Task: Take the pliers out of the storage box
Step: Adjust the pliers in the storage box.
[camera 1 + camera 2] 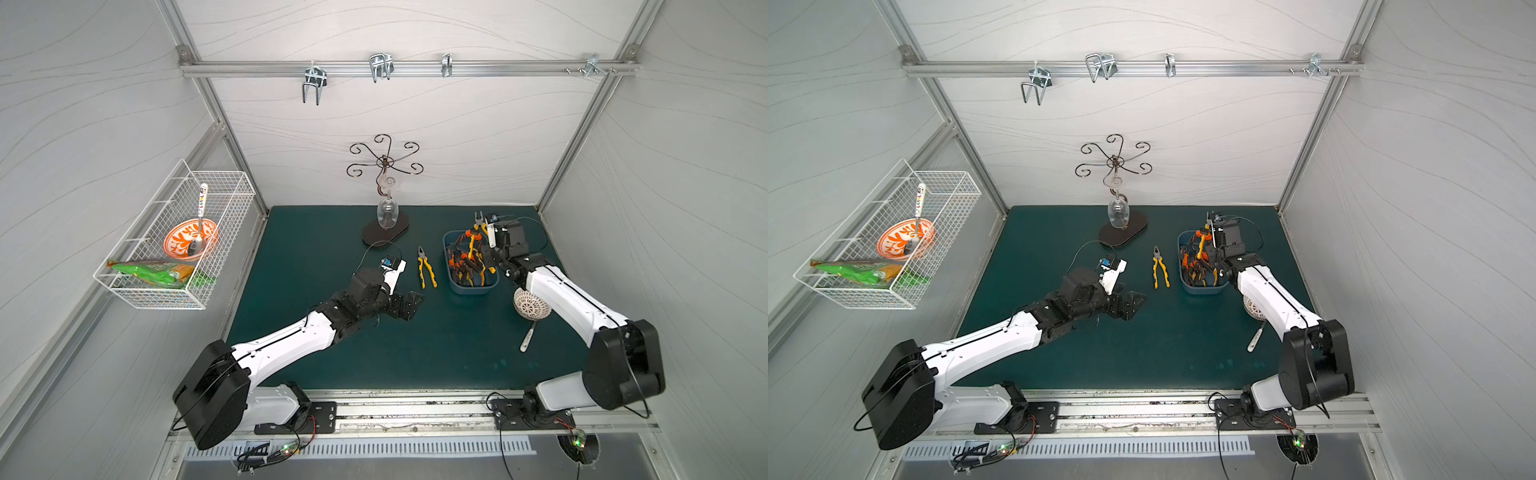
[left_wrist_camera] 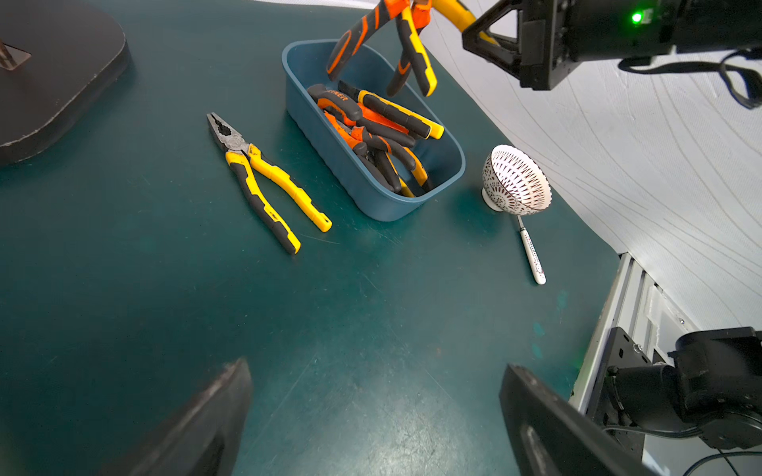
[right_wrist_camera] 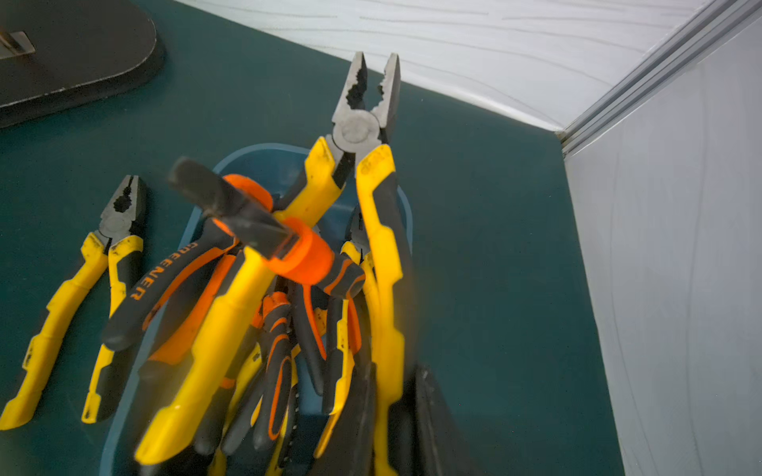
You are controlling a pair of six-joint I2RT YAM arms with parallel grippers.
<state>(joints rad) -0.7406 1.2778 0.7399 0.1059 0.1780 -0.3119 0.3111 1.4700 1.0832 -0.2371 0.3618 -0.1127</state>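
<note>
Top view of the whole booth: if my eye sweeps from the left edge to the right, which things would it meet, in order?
White wire basket → wine glass → loose yellow pliers → blue storage box → patterned bowl.

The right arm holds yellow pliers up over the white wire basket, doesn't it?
Wrong container: not the white wire basket. The right gripper holds the yellow pliers up over the blue storage box, as the left wrist view shows.
</note>
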